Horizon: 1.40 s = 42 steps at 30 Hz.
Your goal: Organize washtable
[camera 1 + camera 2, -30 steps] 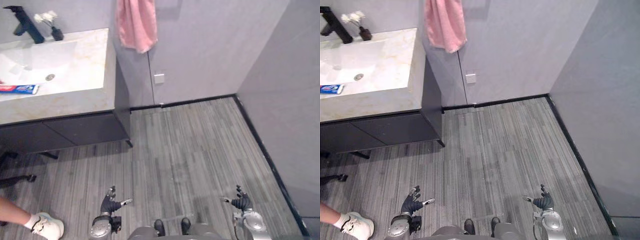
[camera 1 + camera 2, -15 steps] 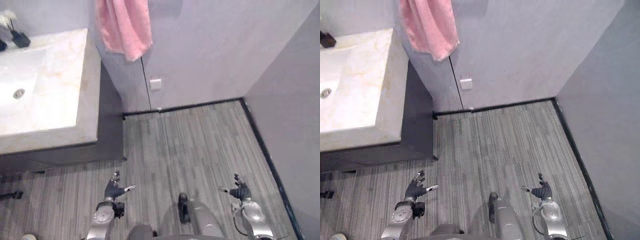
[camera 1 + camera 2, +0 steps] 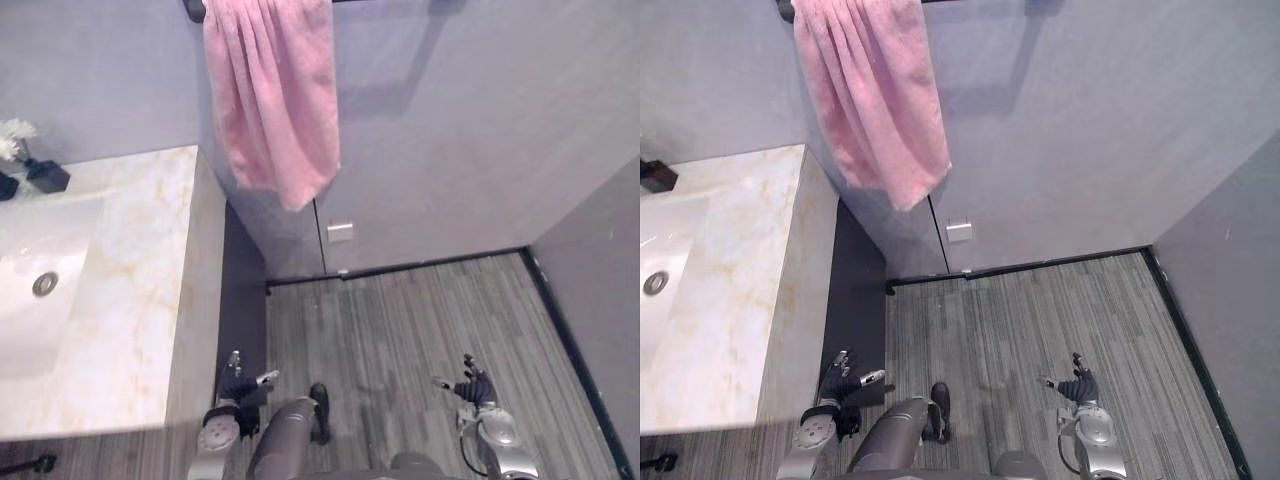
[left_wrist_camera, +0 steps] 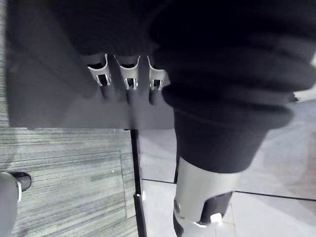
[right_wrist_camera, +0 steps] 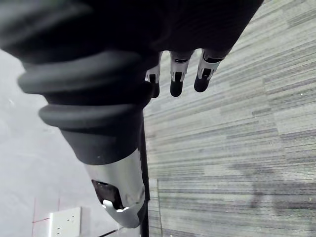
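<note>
Finding 1, position. The washtable (image 3: 130, 300) takes up the left side of the frame, a pale marble top with a white basin (image 3: 25, 320) and its drain (image 3: 44, 284). A small dark vase (image 3: 45, 176) of white flowers (image 3: 15, 135) stands at the back edge, upper left. A pink towel (image 3: 275, 110) hangs from the top of the frame, its lower end just past the counter's far corner.

Finding 2, hands. The left hand (image 3: 238, 388) sits low, centre-left, beside the dark cabinet side (image 3: 243, 290). Its fingers (image 4: 128, 79) are loosely extended and carry nothing. The right hand (image 3: 470, 388) hangs at lower right over the plank floor (image 3: 420, 320), likewise released and empty.

Finding 3, risks, as judged:
- The left hand is below the countertop's edge and close to the cabinet, so a straight lift could knock fingers against the overhang.
- A reach toward the back of the counter passes near the towel, and a snagged fold could drag it down.
- The vase looks light and top-heavy (narrow base, tall stems), so a sweeping arm could tip it into the basin.
</note>
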Available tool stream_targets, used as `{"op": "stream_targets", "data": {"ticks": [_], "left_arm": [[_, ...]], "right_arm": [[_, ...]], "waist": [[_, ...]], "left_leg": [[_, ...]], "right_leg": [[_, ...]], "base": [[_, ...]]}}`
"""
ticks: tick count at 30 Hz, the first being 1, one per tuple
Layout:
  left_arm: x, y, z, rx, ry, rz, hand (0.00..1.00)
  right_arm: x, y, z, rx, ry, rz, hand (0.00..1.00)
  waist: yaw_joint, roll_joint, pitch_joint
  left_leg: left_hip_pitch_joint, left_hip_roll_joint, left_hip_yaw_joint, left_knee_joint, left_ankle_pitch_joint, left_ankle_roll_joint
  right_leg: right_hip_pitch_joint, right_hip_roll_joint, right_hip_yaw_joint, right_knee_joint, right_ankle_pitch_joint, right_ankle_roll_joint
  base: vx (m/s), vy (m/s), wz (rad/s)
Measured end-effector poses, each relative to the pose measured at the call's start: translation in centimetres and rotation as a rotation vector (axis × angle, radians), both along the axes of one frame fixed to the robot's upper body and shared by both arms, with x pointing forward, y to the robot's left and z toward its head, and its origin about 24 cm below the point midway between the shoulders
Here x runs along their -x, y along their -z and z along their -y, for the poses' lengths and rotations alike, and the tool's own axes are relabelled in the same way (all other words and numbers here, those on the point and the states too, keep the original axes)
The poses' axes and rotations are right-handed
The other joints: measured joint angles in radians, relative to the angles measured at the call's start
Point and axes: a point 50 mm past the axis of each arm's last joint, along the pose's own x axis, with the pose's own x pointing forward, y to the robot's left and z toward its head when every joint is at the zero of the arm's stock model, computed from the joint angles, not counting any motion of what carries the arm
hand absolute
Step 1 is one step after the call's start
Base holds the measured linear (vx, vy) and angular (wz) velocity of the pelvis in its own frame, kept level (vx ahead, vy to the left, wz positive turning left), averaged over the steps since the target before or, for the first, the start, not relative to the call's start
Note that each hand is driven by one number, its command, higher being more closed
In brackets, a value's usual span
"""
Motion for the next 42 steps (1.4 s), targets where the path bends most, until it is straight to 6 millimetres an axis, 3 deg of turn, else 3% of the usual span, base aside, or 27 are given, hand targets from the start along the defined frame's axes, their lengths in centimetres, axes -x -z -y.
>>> {"op": "stream_targets", "data": {"ticks": [3, 6, 7, 8, 9, 10, 11, 12, 14, 16, 17, 19, 20, 21, 23, 26, 35, 42], "left_arm": [[0.0, 0.0, -0.2, -0.009, -0.011, 0.002, 0.00], [-0.5, -0.2, -0.3, -0.006, -0.021, 0.015, 0.00], [-0.4, -0.2, -0.3, -0.008, -0.021, 0.013, 0.00], [-0.2, -0.1, -0.7, -0.019, -0.024, 0.006, 0.00], [0.2, 0.3, -0.6, -0.013, -0.034, -0.019, 0.00], [0.3, 0.3, -0.4, -0.009, -0.037, -0.019, 0.00], [0.4, 0.3, -0.3, -0.006, -0.048, -0.014, 0.00], [0.1, 0.2, 0.4, 0.014, -0.051, -0.003, 0.00], [0.0, 0.0, 1.0, 0.034, -0.055, 0.012, 0.00], [0.0, -0.3, 1.1, 0.041, -0.057, 0.029, 0.00], [-0.2, -0.5, 1.2, 0.042, -0.057, 0.040, 0.00], [-0.5, -0.8, 1.2, 0.042, -0.055, 0.057, 0.00], [-0.6, -0.9, 1.2, 0.041, -0.055, 0.066, 0.00], [-0.7, -1.0, 1.0, 0.035, -0.055, 0.069, 0.00], [-1.3, -1.9, 0.5, 0.019, -0.048, 0.115, 0.00], [-1.6, -3.1, 0.2, 0.005, -0.043, 0.173, 0.00], [-4.0, -9.6, -0.1, -0.088, 0.034, 0.484, 0.00], [-5.3, -11.2, -0.4, -0.210, 0.111, 0.545, 0.00]], "right_arm": [[-0.5, -0.3, -0.8, -0.013, -0.018, 0.027, 0.00], [-0.3, -0.3, -1.0, -0.019, -0.016, 0.031, 0.00], [-0.3, -0.2, -1.0, -0.019, -0.016, 0.031, 0.00], [0.3, 0.1, -1.1, -0.027, -0.009, 0.011, 0.00], [1.1, 0.7, -0.9, -0.026, 0.004, -0.028, 0.00], [1.3, 0.8, -0.9, -0.028, 0.005, -0.035, 0.00], [1.6, 0.8, -1.1, -0.032, 0.005, -0.034, 0.00], [1.5, 0.5, -1.2, -0.032, 0.001, -0.016, 0.00], [1.8, 0.5, -1.2, -0.035, 0.006, -0.013, 0.00], [1.5, 0.2, -1.3, -0.041, 0.016, 0.011, 0.00], [1.1, -0.1, -1.2, -0.040, 0.028, 0.031, 0.00], [0.7, -0.3, -0.8, -0.033, 0.044, 0.044, 0.00], [0.7, -0.5, -0.2, -0.018, 0.054, 0.047, 0.00], [0.9, -0.3, 0.1, -0.019, 0.069, 0.036, 0.00], [1.6, 0.3, -0.2, -0.032, 0.078, 0.004, 0.00], [2.2, 0.5, -0.2, -0.032, 0.084, -0.012, 0.00], [1.9, 0.4, -0.3, -0.039, 0.063, 0.002, 0.00], [1.8, 0.7, -0.5, -0.028, -0.008, -0.028, 0.00]], "waist": [[-0.009, 0.000, -0.001], [-0.038, 0.003, -0.002], [-0.037, 0.001, -0.005], [-0.037, -0.019, -0.015], [-0.040, -0.007, -0.022], [-0.037, -0.002, -0.029], [-0.021, 0.001, -0.033], [-0.020, 0.013, -0.026], [-0.009, 0.016, -0.023], [0.011, 0.012, -0.025], [0.013, 0.007, -0.025], [0.012, 0.023, -0.033], [0.010, 0.043, -0.044], [0.012, 0.060, -0.052], [0.011, 0.028, -0.050], [0.011, 0.011, -0.055], [0.009, 0.008, -0.058], [-0.020, 0.009, -0.067]], "left_leg": [[0.139, 0.001, -0.019, -0.075, -0.008, 0.006], [0.227, 0.028, -0.058, -0.130, -0.019, -0.015], [0.235, 0.033, -0.063, -0.130, -0.028, -0.029], [0.249, 0.027, -0.074, -0.125, -0.051, -0.061], [0.267, 0.044, -0.108, -0.109, -0.072, -0.082], [0.266, 0.056, -0.107, -0.100, -0.070, -0.086], [0.247, 0.069, -0.099, -0.040, -0.069, -0.090], [0.174, 0.095, -0.098, 0.144, -0.060, -0.125], [0.087, 0.140, -0.072, 0.351, -0.037, -0.171], [0.054, 0.184, -0.041, 0.401, -0.048, -0.154], [0.053, 0.193, -0.038, 0.329, -0.049, -0.153], [0.050, 0.187, -0.055, 0.128, -0.039, -0.163], [0.064, 0.181, -0.071, -0.013, 0.039, -0.176], [0.078, 0.178, -0.085, -0.067, 0.070, -0.176], [0.118, 0.144, -0.082, -0.130, 0.085, -0.162], [0.134, 0.113, -0.091, -0.161, 0.093, -0.151], [0.209, 0.087, -0.111, -0.321, 0.174, -0.143], [0.244, 0.085, -0.106, -0.415, 0.237, -0.132]], "right_leg": [[-0.122, 0.006, -0.052, 0.074, -0.038, -0.053], [-0.197, 0.061, -0.056, -0.244, -0.046, -0.052], [-0.196, 0.073, -0.053, -0.322, -0.024, -0.051], [-0.195, 0.074, -0.045, -0.467, 0.102, -0.075], [-0.177, 0.076, -0.068, -0.446, 0.141, -0.095], [-0.170, 0.082, -0.073, -0.450, 0.135, -0.102], [-0.152, 0.088, -0.082, -0.460, 0.109, -0.108], [-0.110, 0.094, -0.112, -0.470, 0.083, -0.123], [-0.056, 0.107, -0.123, -0.489, 0.067, -0.143], [0.003, 0.111, -0.123, -0.513, 0.057, -0.158], [0.028, 0.107, -0.120, -0.531, 0.057, -0.157], [0.046, 0.104, -0.117, -0.546, 0.057, -0.156], [0.048, 0.111, -0.118, -0.554, 0.055, -0.146], [0.055, 0.115, -0.109, -0.556, 0.041, -0.125], [0.081, 0.077, -0.112, -0.577, 0.035, -0.109], [0.102, 0.050, -0.123, -0.603, 0.031, -0.097], [0.148, 0.034, -0.150, -0.671, 0.054, -0.083], [0.153, 0.041, -0.139, -0.731, 0.107, -0.076]], "base": [[0.46, 0.070, 0.06], [0.41, -0.070, 0.55], [0.34, -0.104, 0.40], [0.36, -0.143, 0.59], [0.36, -0.144, 0.52], [0.36, -0.178, 0.34], [0.37, -0.234, 0.31], [0.30, -0.210, 0.35], [0.24, -0.145, 0.19], [0.25, -0.091, -0.14], [0.22, -0.030, -0.13], [0.22, 0.045, -0.11], [0.20, 0.117, -0.13], [0.19, 0.121, 0.01], [0.17, 0.122, 0.14], [0.11, 0.078, 0.19], [0.02, 0.008, 0.09], [-0.06, 0.020, -0.04]]}}
